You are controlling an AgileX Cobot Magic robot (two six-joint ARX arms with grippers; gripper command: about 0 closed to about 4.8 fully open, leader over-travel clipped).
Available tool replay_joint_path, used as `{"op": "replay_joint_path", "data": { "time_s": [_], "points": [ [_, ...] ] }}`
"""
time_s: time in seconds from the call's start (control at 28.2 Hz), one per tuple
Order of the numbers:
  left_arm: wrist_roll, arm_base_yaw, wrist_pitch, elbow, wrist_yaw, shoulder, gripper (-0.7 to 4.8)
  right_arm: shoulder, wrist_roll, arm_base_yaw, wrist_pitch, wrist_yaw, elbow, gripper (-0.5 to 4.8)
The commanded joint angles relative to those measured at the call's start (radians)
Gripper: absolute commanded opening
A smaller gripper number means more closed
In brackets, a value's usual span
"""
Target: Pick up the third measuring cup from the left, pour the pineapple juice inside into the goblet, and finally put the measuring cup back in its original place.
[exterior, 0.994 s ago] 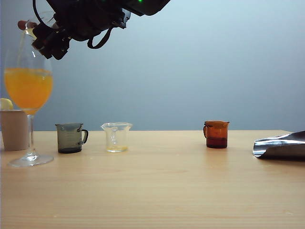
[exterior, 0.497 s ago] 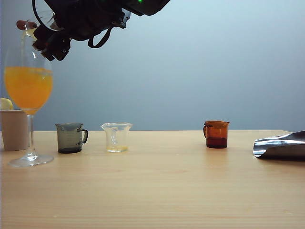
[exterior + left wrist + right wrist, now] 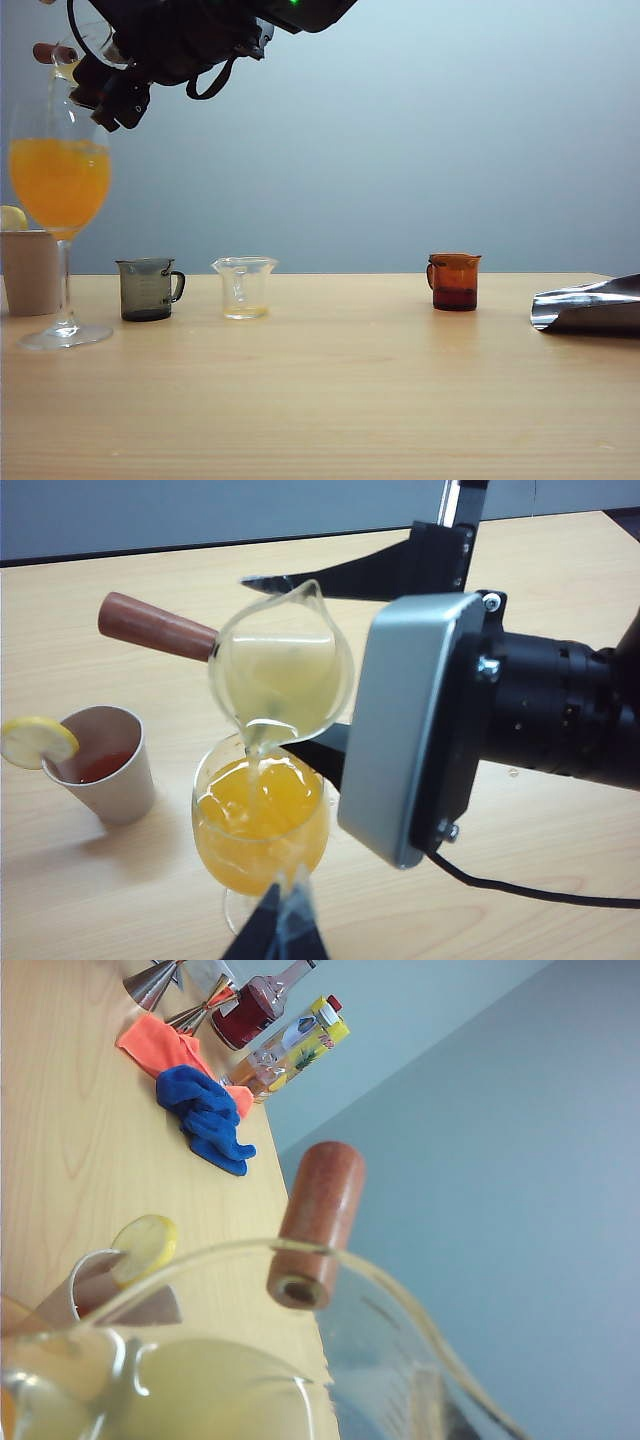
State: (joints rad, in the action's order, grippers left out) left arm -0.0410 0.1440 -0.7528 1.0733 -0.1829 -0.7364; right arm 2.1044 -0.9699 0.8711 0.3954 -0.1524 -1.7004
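My right gripper [image 3: 97, 88] reaches across to the upper left and is shut on the third measuring cup [image 3: 282, 665], a clear cup with a red-brown handle [image 3: 155, 627]. The cup is tilted, spout down, right above the goblet [image 3: 60, 190]. Pale pineapple juice [image 3: 285, 675] runs in a thin stream into the goblet [image 3: 262, 825], which holds orange drink. In the right wrist view the cup [image 3: 330, 1360] and juice [image 3: 200, 1390] fill the foreground. My left gripper [image 3: 277, 925] hovers high above the table with its fingers together and nothing in it.
A grey cup [image 3: 150, 288], a clear cup [image 3: 245, 287] and an amber cup [image 3: 455, 281] stand in a row, with bare wood [image 3: 345, 300] between the last two. A beige cup with a lemon slice [image 3: 28, 272] stands behind the goblet. A metal scoop lies far right.
The measuring cup has tipped slightly further over the goblet, its handle end shifting a little left. Everything on the table stays where it was.
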Motion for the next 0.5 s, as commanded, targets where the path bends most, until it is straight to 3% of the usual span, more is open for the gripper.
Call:
{"op": "replay_joint_path", "data": {
  "time_s": [0.04,0.5],
  "points": [
    [-0.005,0.001,0.006,0.005,-0.005,0.003,-0.06,-0.01,-0.008,0.003,0.036,0.001,-0.008,-0.01],
    [-0.004,0.002,0.006,0.005,-0.005,0.003,-0.06,-0.01,-0.12,0.002,0.035,0.002,-0.008,-0.01]
  ]
}}
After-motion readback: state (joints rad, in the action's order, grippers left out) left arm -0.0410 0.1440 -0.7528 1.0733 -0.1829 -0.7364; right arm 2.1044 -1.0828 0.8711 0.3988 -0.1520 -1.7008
